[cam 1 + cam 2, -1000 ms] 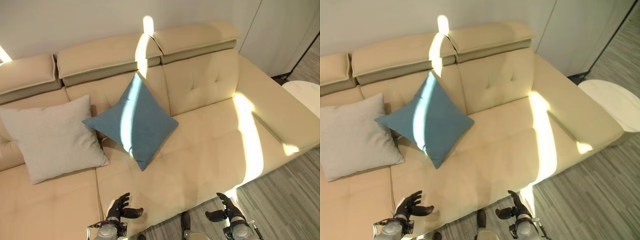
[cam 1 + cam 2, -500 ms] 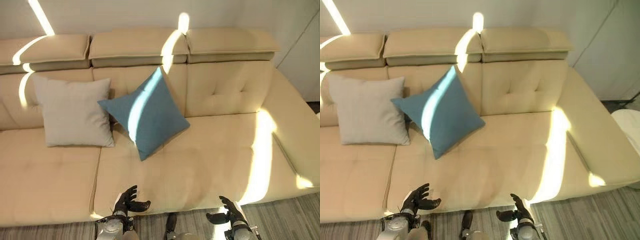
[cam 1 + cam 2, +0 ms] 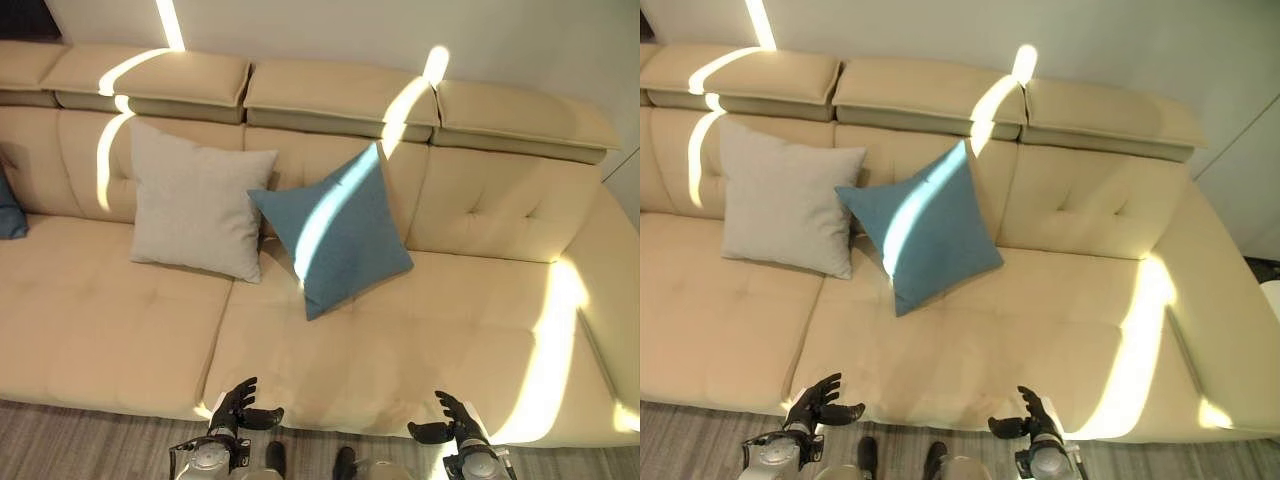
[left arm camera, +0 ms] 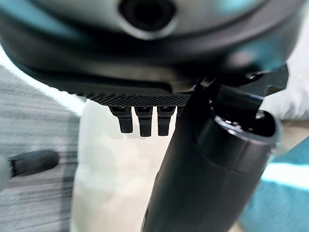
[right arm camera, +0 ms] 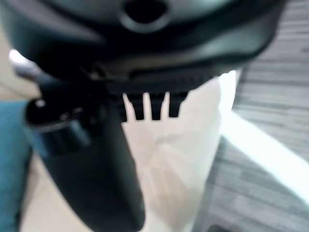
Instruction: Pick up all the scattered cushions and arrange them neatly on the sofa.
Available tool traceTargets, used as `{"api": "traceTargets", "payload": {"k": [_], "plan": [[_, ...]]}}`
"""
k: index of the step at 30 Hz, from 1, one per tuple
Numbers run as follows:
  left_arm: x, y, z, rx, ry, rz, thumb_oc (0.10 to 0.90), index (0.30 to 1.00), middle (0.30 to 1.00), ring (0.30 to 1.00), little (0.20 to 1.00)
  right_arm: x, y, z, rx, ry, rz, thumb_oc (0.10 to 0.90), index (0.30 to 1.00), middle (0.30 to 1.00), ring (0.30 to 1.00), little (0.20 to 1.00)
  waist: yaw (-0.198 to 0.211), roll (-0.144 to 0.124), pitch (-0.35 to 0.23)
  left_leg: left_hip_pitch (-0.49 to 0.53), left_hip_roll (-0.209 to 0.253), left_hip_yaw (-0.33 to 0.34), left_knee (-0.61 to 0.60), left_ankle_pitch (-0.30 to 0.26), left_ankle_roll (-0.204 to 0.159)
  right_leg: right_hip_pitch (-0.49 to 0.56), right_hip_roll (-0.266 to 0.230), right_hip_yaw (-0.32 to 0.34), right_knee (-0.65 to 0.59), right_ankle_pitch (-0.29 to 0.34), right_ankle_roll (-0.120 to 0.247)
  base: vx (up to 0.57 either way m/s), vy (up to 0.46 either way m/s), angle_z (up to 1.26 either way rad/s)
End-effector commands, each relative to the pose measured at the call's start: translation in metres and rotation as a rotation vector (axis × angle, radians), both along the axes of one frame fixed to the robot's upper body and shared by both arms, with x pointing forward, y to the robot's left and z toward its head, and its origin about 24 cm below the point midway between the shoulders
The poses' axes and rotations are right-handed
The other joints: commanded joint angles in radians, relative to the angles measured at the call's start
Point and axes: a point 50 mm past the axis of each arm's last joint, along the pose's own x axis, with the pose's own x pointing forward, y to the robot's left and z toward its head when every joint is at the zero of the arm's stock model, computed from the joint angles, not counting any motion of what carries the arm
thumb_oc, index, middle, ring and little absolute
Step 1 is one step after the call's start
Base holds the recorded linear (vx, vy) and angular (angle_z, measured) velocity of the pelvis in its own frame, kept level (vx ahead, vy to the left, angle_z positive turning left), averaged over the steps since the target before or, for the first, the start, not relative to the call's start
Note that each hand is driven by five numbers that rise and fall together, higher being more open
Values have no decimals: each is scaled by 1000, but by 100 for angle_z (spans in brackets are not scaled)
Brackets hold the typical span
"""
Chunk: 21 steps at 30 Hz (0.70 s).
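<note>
Sofa: a long beige sofa (image 3: 420,330) spans the scene, with a tufted back and padded headrests along the far edge; its seat runs from left to right and bends nearer at the right end.
Grey cushion: a pale grey cushion (image 3: 198,201) leans upright against the backrest, left of the middle, its lower edge resting on the seat.
Blue cushion: a blue cushion (image 3: 335,232) stands on one corner like a diamond, leaning on the backrest just right of the grey cushion; its left corner overlaps the grey cushion's right edge, and a streak of sunlight crosses it.
Third cushion: a dark blue cushion edge (image 3: 9,212) shows at the far left of the seat, cut off by the frame.
Left hand: the left hand (image 3: 238,409) hovers at the near edge of the seat, left of centre, palm turned inward; its fingers are spread and relaxed, the thumb standing apart, holding nothing. It is well apart from both cushions.
Right hand: the right hand (image 3: 447,423) hovers at the near edge of the seat, right of centre, fingers loosely apart and thumb out, also empty.
Floor: grey striped floor (image 3: 90,450) runs along the near side of the sofa.
Sunlight: bright bands fall on the headrests, the backrest and the right part of the seat.
</note>
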Motion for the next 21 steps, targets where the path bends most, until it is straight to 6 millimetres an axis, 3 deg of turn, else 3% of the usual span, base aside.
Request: {"api": "traceTargets", "payload": {"k": [1,2,4,5,8,14,19,21], "plan": [[32,-2,29,-18,-208,-7,800,900,900,900,900,20,-14,17,-37,-106,-12,800,900,900,900,900,1,-11,-16,15,-11,-43,20,-85,-13,92,8,86,-196,36,58,139,-67,55],[32,-2,29,-18,-208,-7,800,900,900,900,900,20,-14,17,-37,-106,-12,800,900,900,900,900,0,-10,-15,17,-10,-44,19,-86,-14,95,9,85,-198,36,58,84,-82,33],[35,-2,31,-10,-224,-7,800,900,900,900,900,21,-15,17,-35,-107,-20,800,900,900,900,900,-17,-18,-13,33,-23,-83,7,-90,-27,60,16,171,-350,89,61,163,-155,38],[36,-2,31,-6,-224,-9,800,900,900,900,900,20,-16,16,-37,-103,-21,800,900,900,900,900,-20,-21,-9,39,-26,-95,7,-92,-31,60,16,181,-370,99,64,141,-127,46],[36,-1,31,0,-227,-10,800,900,900,900,900,22,-14,17,-30,-109,-13,800,900,900,900,900,-19,-34,-14,47,-24,-110,18,-106,-44,98,2,157,-431,126,65,93,-181,73],[32,1,35,-13,-249,2,800,900,900,900,900,23,-16,23,-29,-144,-4,800,900,900,900,900,-21,-25,-42,67,7,-115,-8,-92,-72,170,21,122,-496,125,45,103,-149,21],[47,0,53,-25,-342,37,800,900,900,900,900,36,-24,41,-42,-249,-23,800,900,900,900,900,-26,-11,-42,66,30,-132,-46,-64,-94,195,37,82,-526,106,28,55,-111,28],[59,-4,65,-36,-405,59,800,900,900,900,900,48,-31,57,-69,-323,-27,800,900,900,900,900,-30,-6,-42,63,38,-141,-73,-47,-105,195,42,63,-535,97,22,41,-90,31]]}}
